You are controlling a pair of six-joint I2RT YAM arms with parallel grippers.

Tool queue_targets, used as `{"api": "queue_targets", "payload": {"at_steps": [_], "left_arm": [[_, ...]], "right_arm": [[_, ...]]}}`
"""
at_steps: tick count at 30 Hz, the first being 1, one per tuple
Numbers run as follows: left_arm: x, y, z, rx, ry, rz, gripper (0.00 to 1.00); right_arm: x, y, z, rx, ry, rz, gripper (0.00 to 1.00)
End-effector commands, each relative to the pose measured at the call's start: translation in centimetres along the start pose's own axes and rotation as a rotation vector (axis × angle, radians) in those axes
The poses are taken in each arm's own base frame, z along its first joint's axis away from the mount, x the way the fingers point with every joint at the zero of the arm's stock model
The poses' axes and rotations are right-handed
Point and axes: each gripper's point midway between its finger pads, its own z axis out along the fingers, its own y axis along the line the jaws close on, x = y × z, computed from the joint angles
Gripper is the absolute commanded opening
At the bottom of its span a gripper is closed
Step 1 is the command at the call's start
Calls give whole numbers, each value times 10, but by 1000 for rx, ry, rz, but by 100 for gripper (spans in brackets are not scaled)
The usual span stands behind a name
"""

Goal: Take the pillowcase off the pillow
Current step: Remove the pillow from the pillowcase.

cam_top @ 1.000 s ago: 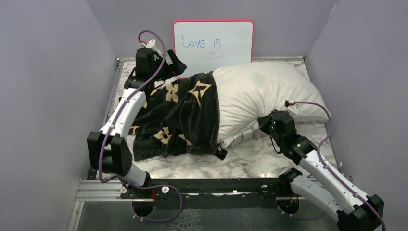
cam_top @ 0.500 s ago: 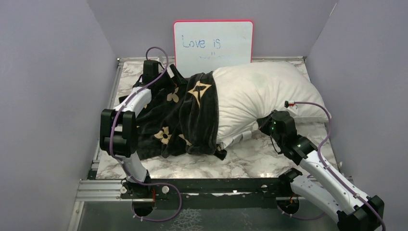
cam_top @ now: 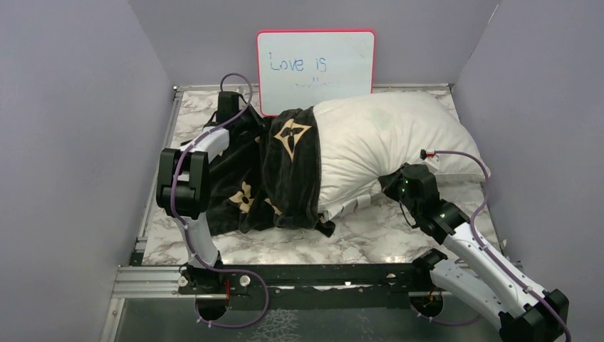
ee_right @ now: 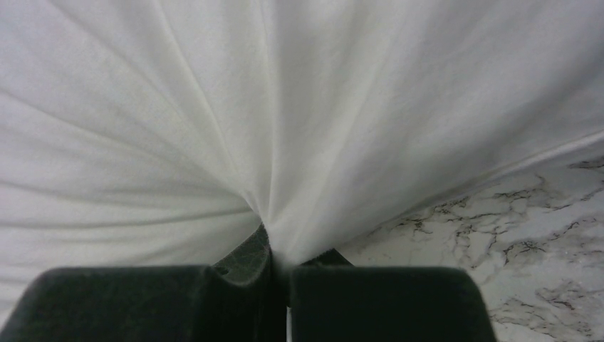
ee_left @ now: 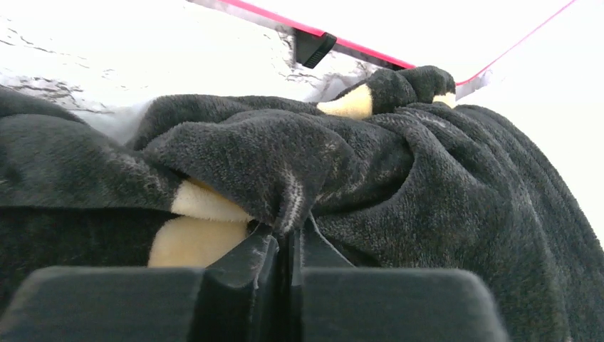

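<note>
The black pillowcase (cam_top: 288,171) with tan motifs covers the left part of the white pillow (cam_top: 384,135), which lies across the marble table. My left gripper (cam_top: 246,122) is at the pillowcase's back edge near its middle, shut on a pinched fold of the black fabric (ee_left: 285,206). My right gripper (cam_top: 390,182) is pressed against the pillow's near right side, shut on a gathered tuck of its white fabric (ee_right: 281,235). The pillowcase bunches in dark folds (ee_left: 441,192) around the left fingers.
A pink-framed whiteboard (cam_top: 315,68) with writing leans against the back wall just behind the pillow, and its edge (ee_left: 370,53) shows in the left wrist view. Grey walls close in both sides. The marble tabletop (cam_top: 370,239) shows in front of the pillow.
My left arm swung inward and lowered onto the pillowcase's back edge near its middle, and its gripper closed on a fold. The pillowcase shifted a little leftward. The right arm stayed put.
</note>
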Motion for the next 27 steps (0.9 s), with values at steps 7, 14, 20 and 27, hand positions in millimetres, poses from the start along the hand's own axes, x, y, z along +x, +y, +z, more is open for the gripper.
{"api": "queue_targets", "payload": {"at_steps": [7,14,20,27], "left_arm": [[-64,51,-92,-337,-307,72,0],[-75,120,-153,-486,-292,49,0],[-68,96,-141,-337,-235,75,0],[-67,98,-150,-379,-229,89,0]], "right_arm": [[-23,-22,-13,133,-71,-45,1],[-21,-25,-17,128,-79,-15,1],[-12,-20,-14,99,-32,-31,1],[-4,101,-62,-608,95,-386,43]]}}
